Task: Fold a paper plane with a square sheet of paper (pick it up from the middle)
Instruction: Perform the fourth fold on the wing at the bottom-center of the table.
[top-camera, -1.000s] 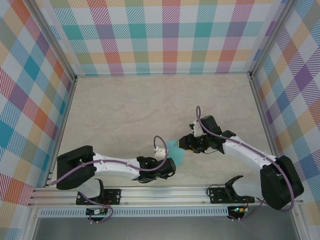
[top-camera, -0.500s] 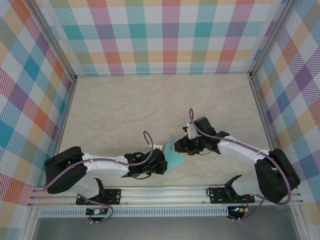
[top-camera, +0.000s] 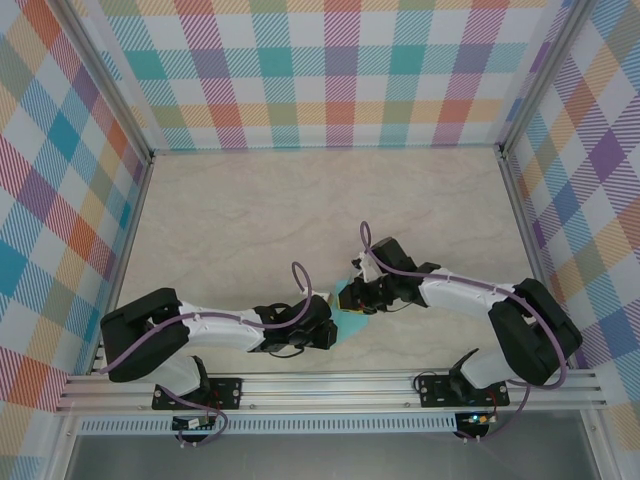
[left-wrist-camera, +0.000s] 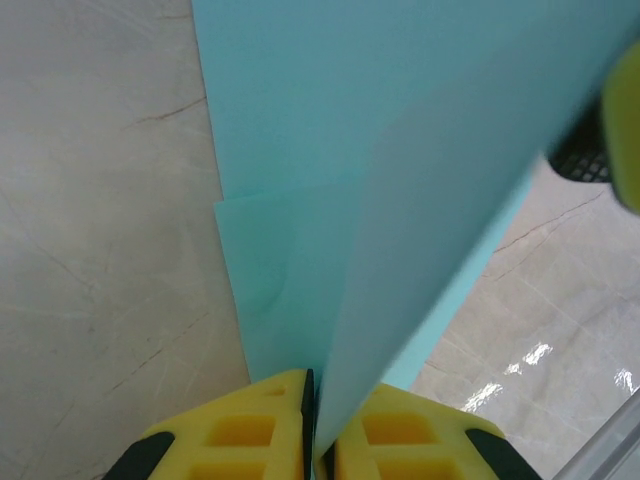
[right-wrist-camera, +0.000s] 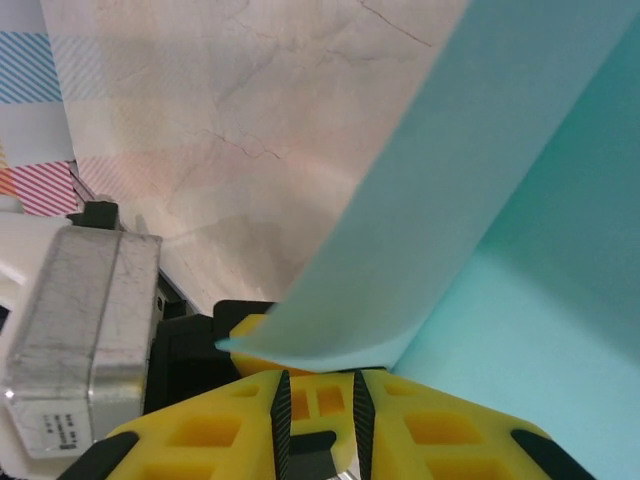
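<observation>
The turquoise sheet of paper (top-camera: 350, 309) lies on the table, with a flap raised, between the two grippers, near the front edge. It is folded into overlapping layers (left-wrist-camera: 400, 120); a paper plane's shape is not in view. My left gripper (left-wrist-camera: 312, 380) is shut on the paper's lower edge, and sits at the paper's left (top-camera: 322, 328) in the top view. My right gripper (top-camera: 362, 295) is at the paper's right. Its yellow fingers (right-wrist-camera: 440, 410) stand a narrow gap apart (right-wrist-camera: 316, 380), and a curled flap of the paper (right-wrist-camera: 430, 250) lies across their tips with nothing between them.
A beige marble-patterned table (top-camera: 250, 220) spreads behind and to both sides. Plaid walls (top-camera: 330, 70) close it in on three sides. An aluminium rail (top-camera: 330, 385) with the arm bases runs along the near edge. The left arm's wrist housing (right-wrist-camera: 75, 330) is close beside my right fingers.
My right gripper has moved left up to the paper, and its jaws have narrowed. The left gripper has kept its hold and shifted slightly with the paper.
</observation>
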